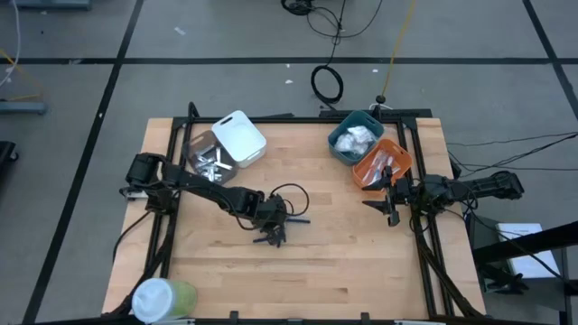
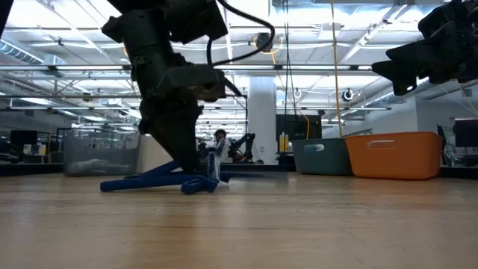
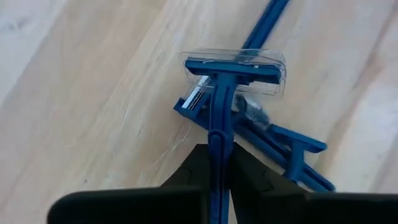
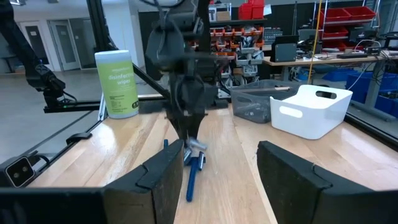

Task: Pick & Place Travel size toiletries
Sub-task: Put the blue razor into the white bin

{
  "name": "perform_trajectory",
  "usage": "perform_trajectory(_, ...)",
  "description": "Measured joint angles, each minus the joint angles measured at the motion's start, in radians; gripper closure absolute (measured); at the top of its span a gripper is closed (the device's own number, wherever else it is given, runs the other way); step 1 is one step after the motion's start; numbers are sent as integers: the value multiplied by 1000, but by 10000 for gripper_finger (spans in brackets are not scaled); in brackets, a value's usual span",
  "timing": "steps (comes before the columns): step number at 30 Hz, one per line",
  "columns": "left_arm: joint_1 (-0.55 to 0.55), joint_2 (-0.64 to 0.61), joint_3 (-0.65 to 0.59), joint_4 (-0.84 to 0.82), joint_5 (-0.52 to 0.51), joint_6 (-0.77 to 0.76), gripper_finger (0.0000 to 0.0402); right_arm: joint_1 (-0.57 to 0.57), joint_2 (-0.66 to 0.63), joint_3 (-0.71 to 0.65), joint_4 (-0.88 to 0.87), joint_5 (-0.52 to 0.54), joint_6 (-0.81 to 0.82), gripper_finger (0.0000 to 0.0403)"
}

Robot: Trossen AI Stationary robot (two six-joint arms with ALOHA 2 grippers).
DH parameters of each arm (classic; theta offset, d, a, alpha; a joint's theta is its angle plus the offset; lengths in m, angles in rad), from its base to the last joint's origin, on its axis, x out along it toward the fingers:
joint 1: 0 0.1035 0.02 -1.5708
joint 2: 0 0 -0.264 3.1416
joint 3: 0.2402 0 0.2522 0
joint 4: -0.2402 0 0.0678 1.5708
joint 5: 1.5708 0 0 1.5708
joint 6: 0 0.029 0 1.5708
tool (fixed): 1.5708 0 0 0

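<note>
Several dark blue razors [image 1: 291, 218] lie in a small heap near the table's middle. One of them [image 3: 231, 70] has a clear cap over its head. My left gripper [image 1: 271, 230] stands over the heap, slanting down, and is shut on that razor. In the low view the heap [image 2: 157, 180] lies on the wood under the left gripper [image 2: 181, 161]. My right gripper [image 1: 390, 204] waits open and level at the table's right side, beside the orange bin, with nothing between its fingers [image 4: 168, 177]. My left gripper pinches the capped razor's handle [image 3: 217, 140] between its two fingers, some way back from the head. The fingers come from above, slanting down, and the handle runs along them with the head pointing away. The head sits low over another razor [image 3: 292, 152] and the table.
At the far left stand a clear bin [image 1: 208, 162] with silver items and a white bin [image 1: 240, 137]. A teal bin [image 1: 354, 135] and an orange bin [image 1: 384, 162] stand far right. A green white-lidded wipes cup [image 1: 163, 298] stands near left. Bare wood lies toward the near edge.
</note>
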Motion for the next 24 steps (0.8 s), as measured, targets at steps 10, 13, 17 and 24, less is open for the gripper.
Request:
perform_trajectory(10, 0, -181, 0, -3, -57, 101, 388, 0, 0, 0, 0, 0, 0, 211)
perform_trajectory(13, 0, -253, 0, -8, -114, 155, 388, 0, 0, 0, 0, 0, 0, 211)
perform_trajectory(17, 0, -344, 0, -33, -205, 200, 372, 0, 0, 0, 0, 0, 0, 211)
perform_trajectory(24, 9, -482, 0, -104, -425, 279, 385, 0, 0, 0, 0, 0, 0, 211)
